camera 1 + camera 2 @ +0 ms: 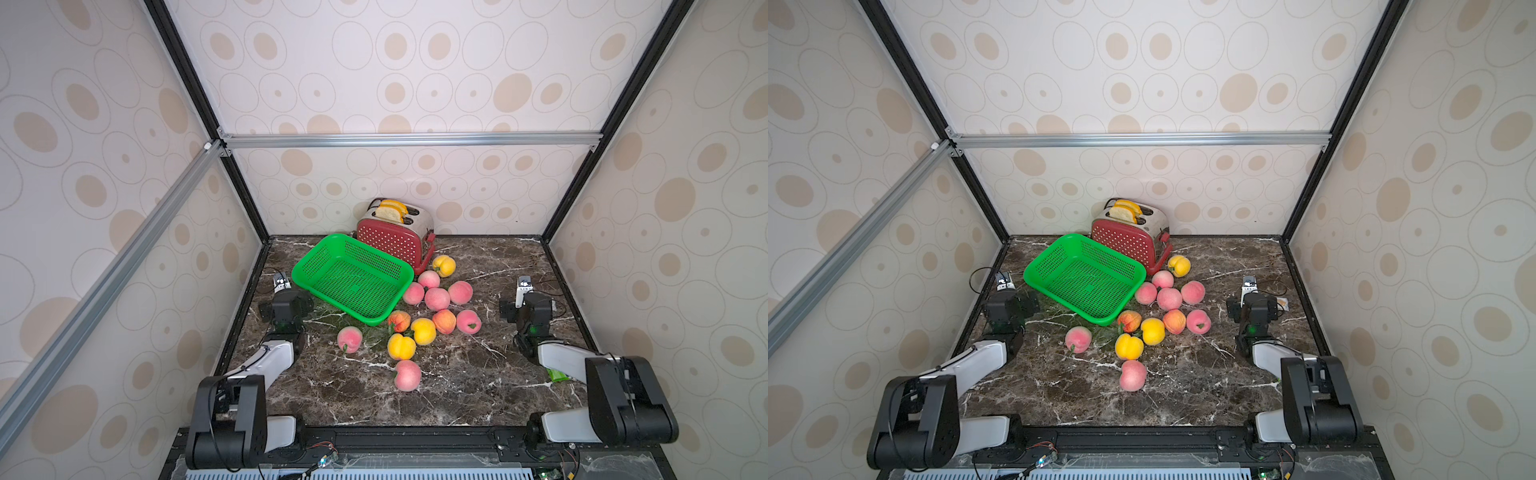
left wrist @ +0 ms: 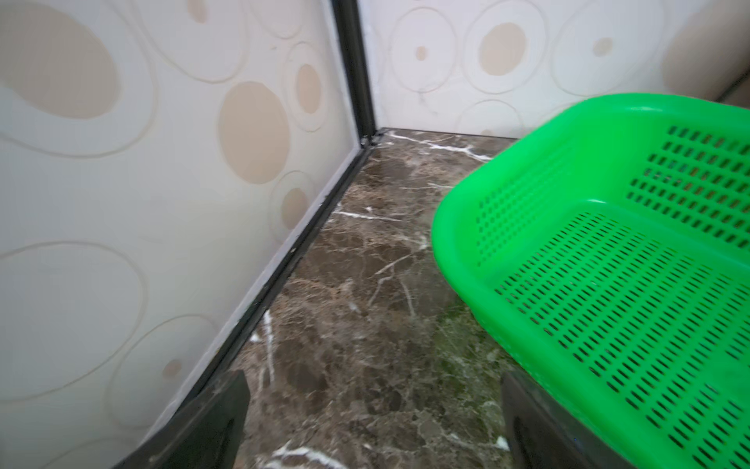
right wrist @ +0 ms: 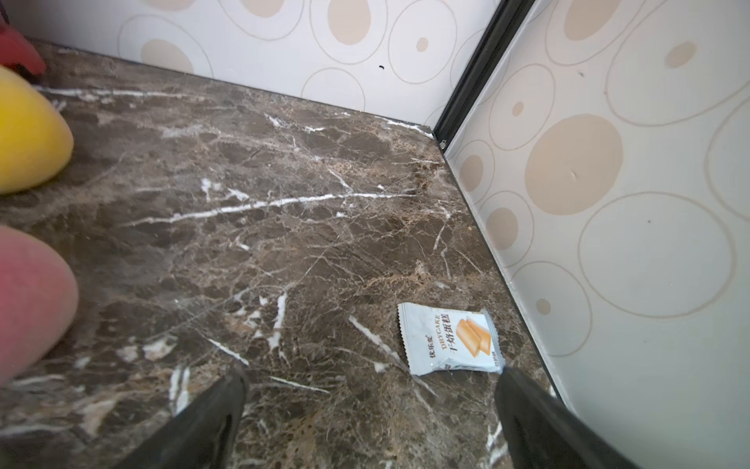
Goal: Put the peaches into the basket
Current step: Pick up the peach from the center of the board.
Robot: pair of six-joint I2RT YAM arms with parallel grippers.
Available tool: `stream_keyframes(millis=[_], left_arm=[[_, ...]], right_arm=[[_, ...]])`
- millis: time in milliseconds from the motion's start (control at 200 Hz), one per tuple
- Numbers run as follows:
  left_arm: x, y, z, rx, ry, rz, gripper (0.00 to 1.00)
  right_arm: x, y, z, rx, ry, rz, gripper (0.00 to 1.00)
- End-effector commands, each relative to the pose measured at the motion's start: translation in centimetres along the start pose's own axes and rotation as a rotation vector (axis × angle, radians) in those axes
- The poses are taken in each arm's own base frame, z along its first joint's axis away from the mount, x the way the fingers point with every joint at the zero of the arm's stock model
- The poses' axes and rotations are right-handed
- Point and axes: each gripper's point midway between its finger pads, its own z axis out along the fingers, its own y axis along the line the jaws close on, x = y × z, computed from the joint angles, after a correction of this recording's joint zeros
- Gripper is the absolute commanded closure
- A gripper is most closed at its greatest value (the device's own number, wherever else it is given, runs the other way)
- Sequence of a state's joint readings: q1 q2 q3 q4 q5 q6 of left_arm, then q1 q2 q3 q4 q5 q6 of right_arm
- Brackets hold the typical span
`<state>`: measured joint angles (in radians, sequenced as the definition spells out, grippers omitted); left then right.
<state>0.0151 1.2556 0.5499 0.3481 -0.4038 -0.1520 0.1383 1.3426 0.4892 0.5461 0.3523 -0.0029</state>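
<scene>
- On the dark marble counter (image 1: 478,386), centre of both top views: twelve peaches (image 1: 437,299), all outside the basket.
- By colour: seven pink peaches (image 1: 460,292), three yellow peaches (image 1: 401,347), two orange-red peaches (image 1: 444,321).
- By place: a tight cluster of five just right of the basket, a row of four below it, and three looser ones toward the lower middle. Leftmost of the row just beside the basket's lower corner.
- One green basket (image 1: 309,266), left of centre, set askew, nothing inside.
- One red white-dotted toaster (image 1: 390,245) above the basket by the back wall, with two bread slices (image 1: 390,213) standing in its slots.
- Two tools, both spread wide and pinching nothing.
- Left tool (image 2: 373,430) low over bare counter, with the basket rim just beside one finger.
- Right tool (image 3: 373,418) low over bare counter near the right wall, well apart from the basket.
- One white snack packet (image 3: 450,339) flat on the counter, lower right of the right wrist view, just beyond one finger.
- One green wrapper (image 1: 557,376), lower right in a top view, partly hidden under the right arm.
- Two peaches cut by the left edge of the right wrist view: one yellow, one pink.
</scene>
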Motion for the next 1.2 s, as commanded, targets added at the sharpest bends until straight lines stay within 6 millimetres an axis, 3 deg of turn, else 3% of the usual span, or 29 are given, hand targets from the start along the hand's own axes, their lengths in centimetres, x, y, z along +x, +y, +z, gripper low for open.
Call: stream_keyframes(millis=[0, 135, 270, 396, 466, 686, 826, 956, 1021, 1197], left_arm=[[-0.2, 3.4, -2.6, -0.154, 0.115, -0.083, 0.01], [-2.1, 3.1, -5.9, -0.067, 0.166, -0.220, 0.01], [-2.4, -0.9, -8.7, 0.154, 0.271, -0.166, 0.01], [-1.6, -3.5, -11.7, 0.284, 0.346, -0.097, 0.01], [-0.8, -4.6, -13.6, 0.367, 0.386, -0.077, 0.01], [2.6, -9.3, -18.5, 0.646, 0.507, -0.047, 0.01], [4.6, -11.1, -19.5, 0.696, 0.546, -0.019, 0.01], [6.6, -12.0, -19.1, 0.693, 0.589, 0.018, 0.01], [7.7, -12.1, -18.7, 0.672, 0.621, 0.045, 0.01], [8.2, -13.5, -17.3, 0.669, 0.605, 0.060, 0.01]], right_arm=[[-1.5, -1.0, -1.5, 0.000, 0.071, 0.076, 0.00], [-2.5, -0.3, -3.3, -0.070, 0.151, 0.152, 0.00], [-3.9, 1.9, -5.5, -0.226, 0.198, 0.167, 0.00], [-4.7, 4.6, -8.8, -0.368, 0.220, 0.107, 0.00], [-5.2, 6.8, -11.5, -0.462, 0.218, 0.044, 0.00], [-3.4, 10.8, -18.5, -0.673, 0.280, -0.028, 0.00], [-2.4, 13.4, -22.1, -0.761, 0.291, -0.077, 0.00], [-2.0, 14.5, -24.7, -0.815, 0.312, -0.137, 0.00], [-2.0, 14.9, -25.6, -0.848, 0.315, -0.154, 0.00], [-2.1, 15.1, -26.8, -0.909, 0.279, -0.190, 0.00]])
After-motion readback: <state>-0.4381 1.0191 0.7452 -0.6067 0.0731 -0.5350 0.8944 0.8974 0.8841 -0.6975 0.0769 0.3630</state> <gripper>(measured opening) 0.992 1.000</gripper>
